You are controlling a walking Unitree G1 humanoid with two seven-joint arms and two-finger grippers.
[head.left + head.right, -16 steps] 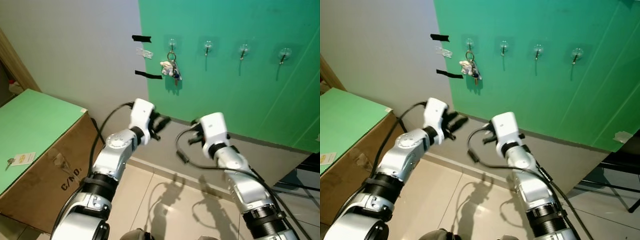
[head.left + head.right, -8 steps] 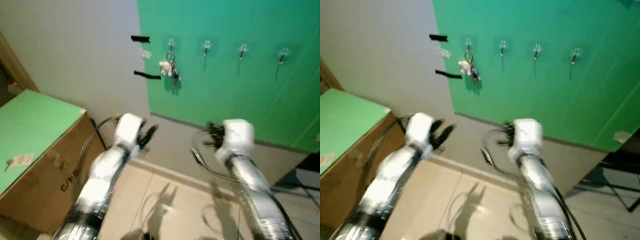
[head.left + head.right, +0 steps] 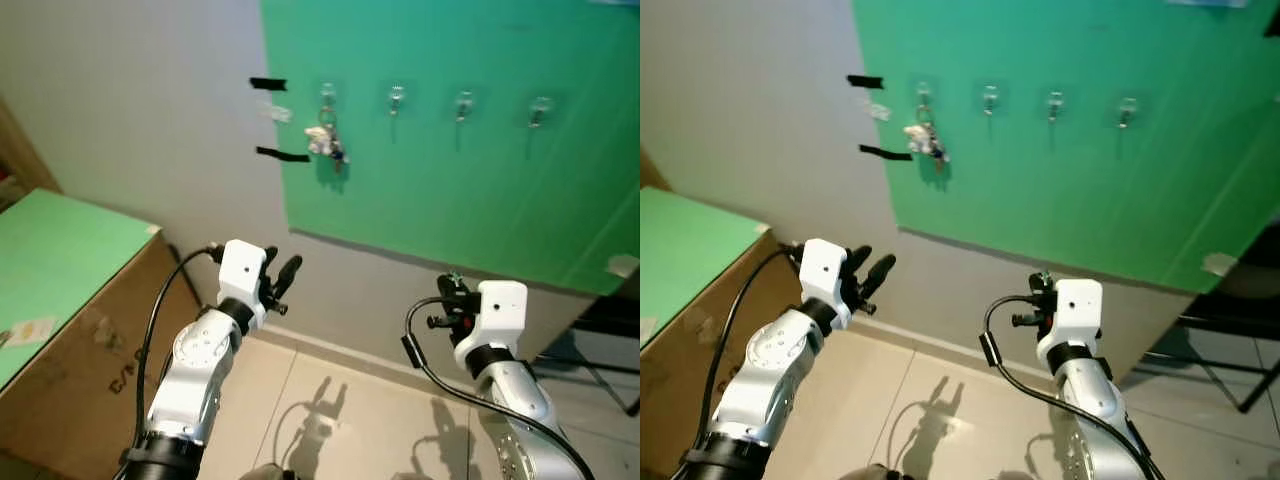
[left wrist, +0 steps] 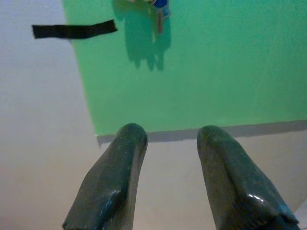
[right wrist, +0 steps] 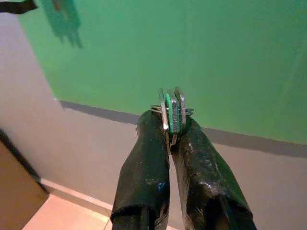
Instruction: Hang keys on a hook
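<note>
On green wall, left to right: one key bunch (image 3: 328, 145) already on 1st hook; other hooks (image 3: 463, 103) bare. Left gripper (image 4: 165, 143) open, empty. Right gripper (image 5: 171, 136) low, clamped on keys (image 5: 172, 112), well below hooks – hanging not yet done.

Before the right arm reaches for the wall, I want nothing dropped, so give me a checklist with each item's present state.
1. Keys pinched in the right gripper: ok, fingers shut on them.
2. Free hook available: ok, the second hook is bare.
3. First hook: not ok, a key bunch hangs there.
4. Left gripper out of the way: ok, open and holding nothing.
5. Right gripper at hook height: not ok, well below the row.
6. Key ring facing the hook: cannot tell.
</note>
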